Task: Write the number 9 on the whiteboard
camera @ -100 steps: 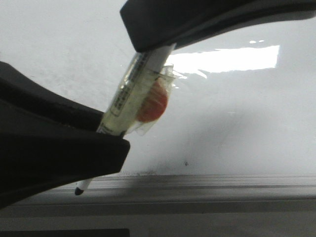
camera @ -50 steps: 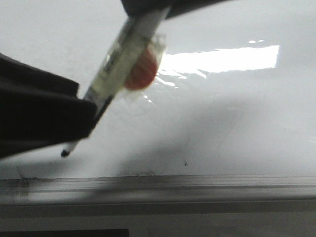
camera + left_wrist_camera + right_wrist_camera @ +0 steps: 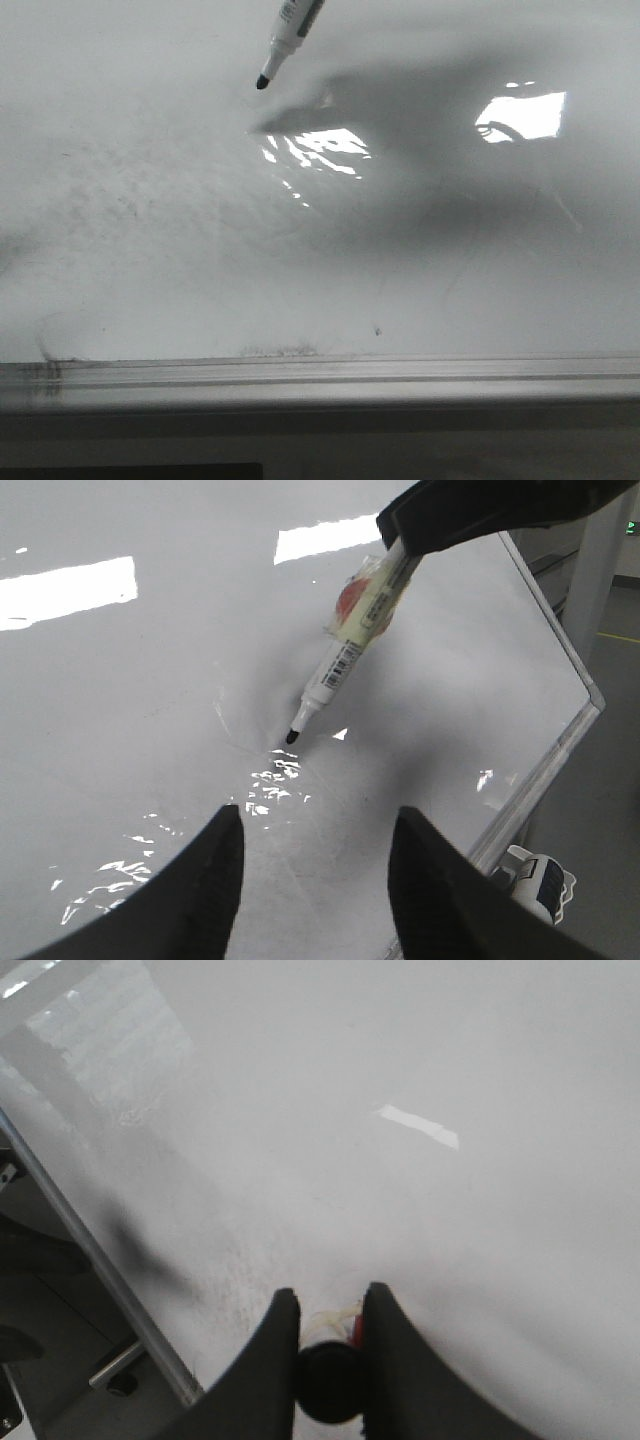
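The whiteboard [image 3: 420, 270] is glossy white with faint grey smudges and a grey metal ledge [image 3: 320, 378] along its near edge. No number 9 shows on it in any view. My right gripper [image 3: 330, 1295] is shut on a white marker [image 3: 345, 660] with clear tape and an orange lump on its barrel. In the left wrist view its fingers [image 3: 480, 510] hold the marker slanted, its black tip [image 3: 292, 737] at or just above the board. The tip also shows in the front view [image 3: 263, 82]. My left gripper [image 3: 316, 815] is open and empty, over the board near the tip.
A small black speck [image 3: 377, 330] sits on the board just above the ledge. The board's framed edge and corner [image 3: 575, 725] show in the left wrist view, with a white and dark object [image 3: 535, 880] beyond it. The board's edge rail [image 3: 90, 1250] shows in the right wrist view.
The marker and my right gripper have moved up and away from the ledge in the front view; only the marker's tip end still shows. My left gripper has left the front view.
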`<state>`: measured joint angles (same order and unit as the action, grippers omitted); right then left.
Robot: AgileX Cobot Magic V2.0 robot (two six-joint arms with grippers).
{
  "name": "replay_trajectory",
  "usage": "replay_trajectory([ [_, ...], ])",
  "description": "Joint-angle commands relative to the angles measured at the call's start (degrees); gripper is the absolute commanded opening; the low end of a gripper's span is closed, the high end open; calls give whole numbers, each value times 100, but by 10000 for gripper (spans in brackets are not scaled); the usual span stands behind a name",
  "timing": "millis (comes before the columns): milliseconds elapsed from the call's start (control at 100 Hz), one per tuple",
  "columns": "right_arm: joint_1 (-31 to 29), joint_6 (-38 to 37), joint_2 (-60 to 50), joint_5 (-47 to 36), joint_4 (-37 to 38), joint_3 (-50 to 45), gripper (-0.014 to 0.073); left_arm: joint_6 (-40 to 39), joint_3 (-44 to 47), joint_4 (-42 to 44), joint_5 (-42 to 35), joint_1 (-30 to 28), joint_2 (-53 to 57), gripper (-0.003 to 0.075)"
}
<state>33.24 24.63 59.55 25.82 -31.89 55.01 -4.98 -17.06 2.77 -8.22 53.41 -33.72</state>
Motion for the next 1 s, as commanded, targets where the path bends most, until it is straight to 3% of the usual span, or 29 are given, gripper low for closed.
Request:
replay_trajectory([
  [0,-81,43,144,-336,-86,271,-50,-32,-155,-57,-456,-14,5,316],
  [130,-69,43,520,-507,-86,401,-51,-32,-155,-57,-507,-14,5,316],
  [340,181,55,739,63,21,440,-50,-32,-155,-57,-519,-14,5,316],
  [680,-244,44,535,-103,200,842,-43,-32,-155,-57,-530,-14,5,316],
  [840,-244,-28,521,592,129,295,-43,-32,-155,-13,-540,-14,-23,316],
  [990,-244,-28,346,475,-47,-192,-43,-32,-155,136,-578,2,-266,316],
])
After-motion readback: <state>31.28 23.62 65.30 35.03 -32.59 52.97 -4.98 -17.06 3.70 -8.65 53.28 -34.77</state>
